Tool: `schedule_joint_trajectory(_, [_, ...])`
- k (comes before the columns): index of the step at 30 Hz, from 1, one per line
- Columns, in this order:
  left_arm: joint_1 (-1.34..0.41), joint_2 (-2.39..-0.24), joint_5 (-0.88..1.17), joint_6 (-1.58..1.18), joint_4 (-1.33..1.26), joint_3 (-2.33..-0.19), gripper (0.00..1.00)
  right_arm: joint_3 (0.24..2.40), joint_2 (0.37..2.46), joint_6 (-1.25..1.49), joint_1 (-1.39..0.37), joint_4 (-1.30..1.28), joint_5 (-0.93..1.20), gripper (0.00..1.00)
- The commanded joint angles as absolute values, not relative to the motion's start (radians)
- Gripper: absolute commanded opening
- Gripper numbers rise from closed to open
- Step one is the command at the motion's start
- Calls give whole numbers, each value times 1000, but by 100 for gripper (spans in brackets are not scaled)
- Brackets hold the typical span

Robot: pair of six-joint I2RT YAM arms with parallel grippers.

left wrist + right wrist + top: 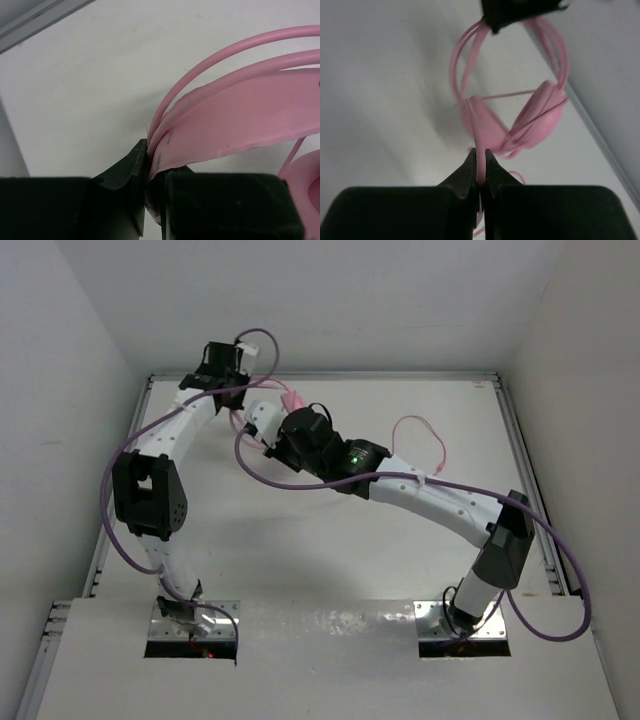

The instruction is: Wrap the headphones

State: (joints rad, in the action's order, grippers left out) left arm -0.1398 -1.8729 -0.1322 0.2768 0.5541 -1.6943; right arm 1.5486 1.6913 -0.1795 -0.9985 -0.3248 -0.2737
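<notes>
The pink headphones (540, 120) are held above the table at the back, between my two grippers. My left gripper (149, 155) is shut on the flat pink headband (240, 120), and it shows from the right wrist view as a dark block (520, 12) on top of the band. My right gripper (480, 160) is shut on the thin pink cable (481, 172) near the earcups. From above, only a bit of the headphones (292, 400) shows between the two wrists. A loose loop of cable (425, 422) lies on the table to the right.
White walls enclose the table on three sides, and a metal rail (520, 450) runs along its right edge. Thick purple arm cables (565, 560) loop beside both arms. The right arm (430, 495) stretches diagonally across the middle of the table.
</notes>
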Motion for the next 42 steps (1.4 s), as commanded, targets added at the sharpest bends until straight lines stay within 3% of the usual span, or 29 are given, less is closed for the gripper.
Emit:
schedule_joint_trajectory(1, [-172,-1796,14,417,537,-1718,0,1629,1637,-259,-968,-304,-469,0])
schedule_joint_trajectory(9, [-268,-1778,169,512,727,-1744,0,1738,1689,-166,-695,-302,-546,0])
schedule_joint_trajectory(17, [-359,-1749,355,539,914,-1821,0,1881,1801,-8,-500,-334,-411,0])
schedule_joint_trajectory(23, [-359,-1746,524,454,1005,-1919,0,1792,1795,106,-448,-322,-297,0])
schedule_joint_trajectory(27, [-351,-1743,580,376,1012,-2006,0,1623,1758,97,-439,-267,-148,0])
schedule_joint_trajectory(28, [-341,-1741,586,347,1005,-2055,0,1585,1747,88,-439,-250,-94,11])
schedule_joint_trajectory(30, [-331,-1741,595,273,979,-2114,0,1428,1709,89,-439,-146,51,57])
schedule_joint_trajectory(32, [-331,-1740,563,215,963,-2206,0,1308,1691,138,-439,51,115,69])
schedule_joint_trajectory(35, [-331,-1741,555,148,945,-2299,0,1093,1692,265,-443,313,215,79])
schedule_joint_trajectory(42, [-330,-1752,535,41,879,-2422,0,1061,1787,397,-443,502,106,82])
